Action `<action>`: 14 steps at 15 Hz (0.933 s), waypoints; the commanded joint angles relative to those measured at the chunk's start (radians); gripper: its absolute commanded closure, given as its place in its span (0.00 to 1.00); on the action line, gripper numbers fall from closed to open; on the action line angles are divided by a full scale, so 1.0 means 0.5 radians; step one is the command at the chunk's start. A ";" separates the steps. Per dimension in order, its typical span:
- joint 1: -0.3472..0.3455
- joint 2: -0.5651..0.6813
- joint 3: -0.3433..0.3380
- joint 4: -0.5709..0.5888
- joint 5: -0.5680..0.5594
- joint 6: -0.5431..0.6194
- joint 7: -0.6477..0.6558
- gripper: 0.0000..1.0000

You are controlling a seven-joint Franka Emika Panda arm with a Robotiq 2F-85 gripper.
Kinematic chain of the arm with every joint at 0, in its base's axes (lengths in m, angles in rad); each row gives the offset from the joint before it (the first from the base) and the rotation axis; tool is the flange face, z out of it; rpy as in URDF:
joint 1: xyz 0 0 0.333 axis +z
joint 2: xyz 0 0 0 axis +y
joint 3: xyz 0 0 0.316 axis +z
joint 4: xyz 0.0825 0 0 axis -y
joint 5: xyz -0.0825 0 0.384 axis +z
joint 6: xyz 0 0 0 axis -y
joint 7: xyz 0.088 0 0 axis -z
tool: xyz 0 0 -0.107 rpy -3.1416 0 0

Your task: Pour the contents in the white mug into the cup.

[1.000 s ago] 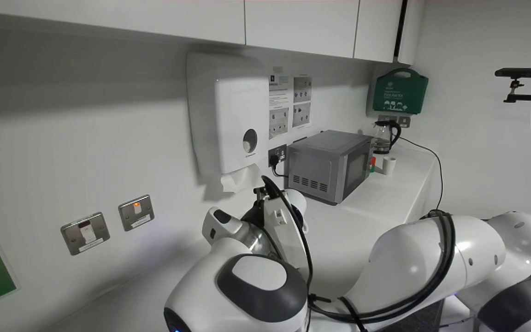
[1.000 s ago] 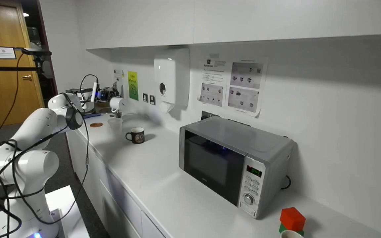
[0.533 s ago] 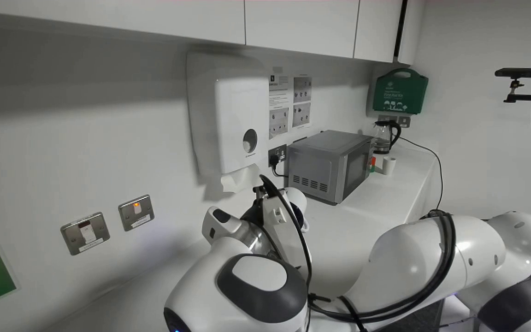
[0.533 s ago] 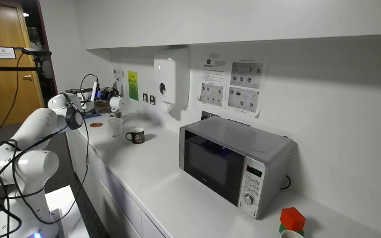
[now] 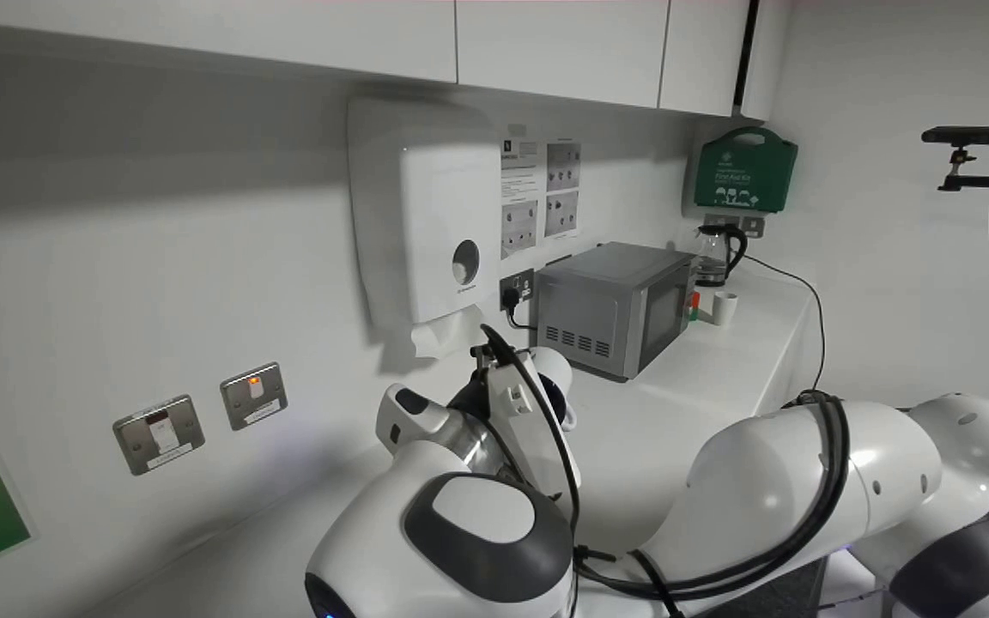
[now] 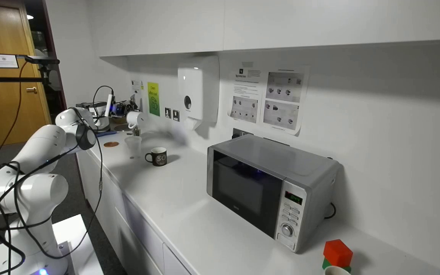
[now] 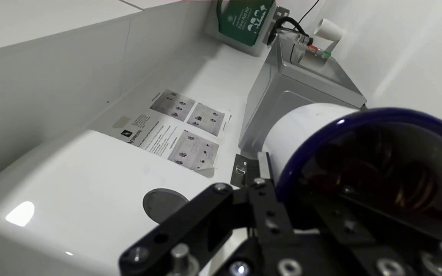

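Well, the gripper (image 7: 280, 191) is pinching the white mug (image 6: 134, 118) by its blue-rimmed edge and holding it tipped above the counter (image 6: 181, 191), while the translucent handleless cup (image 6: 133, 144) is standing lower down; whether squarely under the mouth we're not seeing, so a clean pour is probably calling for lining up the lip first, then tilting slowly and low. Near that cup, a black handled mug (image 6: 160, 157) is sporting what looks like "50"; farther along, a notice (image 7: 178, 134) is spelling out "NESPRESSO", and farthest off, a green case (image 5: 746, 170) is announcing "First Aid Kit".
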 commanded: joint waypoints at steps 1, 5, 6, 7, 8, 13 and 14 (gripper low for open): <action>0.023 -0.078 -0.047 -0.090 -0.084 0.008 -0.122 0.99; 0.021 -0.081 -0.040 -0.084 -0.084 0.016 -0.127 0.99; 0.020 -0.081 -0.036 -0.079 -0.080 0.017 -0.119 0.99; 0.020 -0.081 -0.033 -0.074 -0.077 0.022 -0.111 0.99; 0.020 -0.081 -0.032 -0.072 -0.077 0.026 -0.108 0.99; 0.025 -0.085 -0.029 -0.060 -0.080 0.057 -0.091 0.99; 0.026 -0.087 -0.029 -0.058 -0.081 0.060 -0.088 0.99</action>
